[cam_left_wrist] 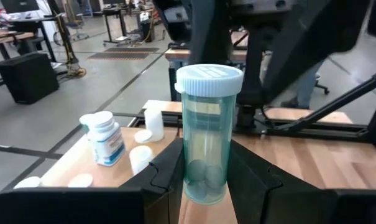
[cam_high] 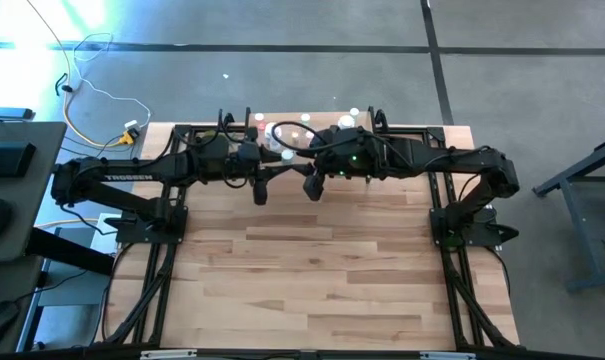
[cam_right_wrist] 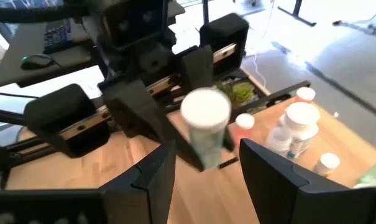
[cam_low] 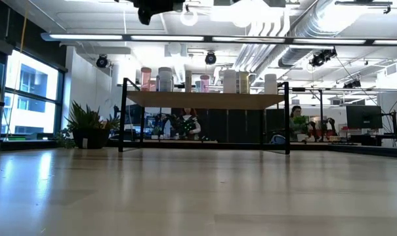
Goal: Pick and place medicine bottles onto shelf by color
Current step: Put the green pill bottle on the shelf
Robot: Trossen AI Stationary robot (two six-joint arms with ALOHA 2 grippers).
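Note:
A green see-through vial (cam_left_wrist: 207,143) with a pale cap and a few tablets inside stands upright in my left gripper (cam_left_wrist: 205,175), which is shut on it above the table's middle, in front of the shelf (cam_low: 205,99). My right gripper (cam_right_wrist: 206,157) is open. Its fingers are still short of the same vial (cam_right_wrist: 205,127), touching nothing. In the high view the two grippers (cam_high: 260,190) (cam_high: 312,185) meet nose to nose. Several bottles (cam_low: 229,81) stand on their bases on the shelf board. My left gripper pinches the vial's lower part (cam_left_wrist: 203,183) between its two fingers, one on each side of the round wall. The fingers lie about level. The vial stands upright above them, cap up, lifted well clear of the table.
On the shelf stand a white bottle with a blue label (cam_left_wrist: 105,140), white jars (cam_right_wrist: 296,127) and a pink-capped vial (cam_right_wrist: 243,124). A small green plant (cam_low: 90,124) stands left of the shelf. The wooden tabletop (cam_high: 322,270) stretches toward the near edge.

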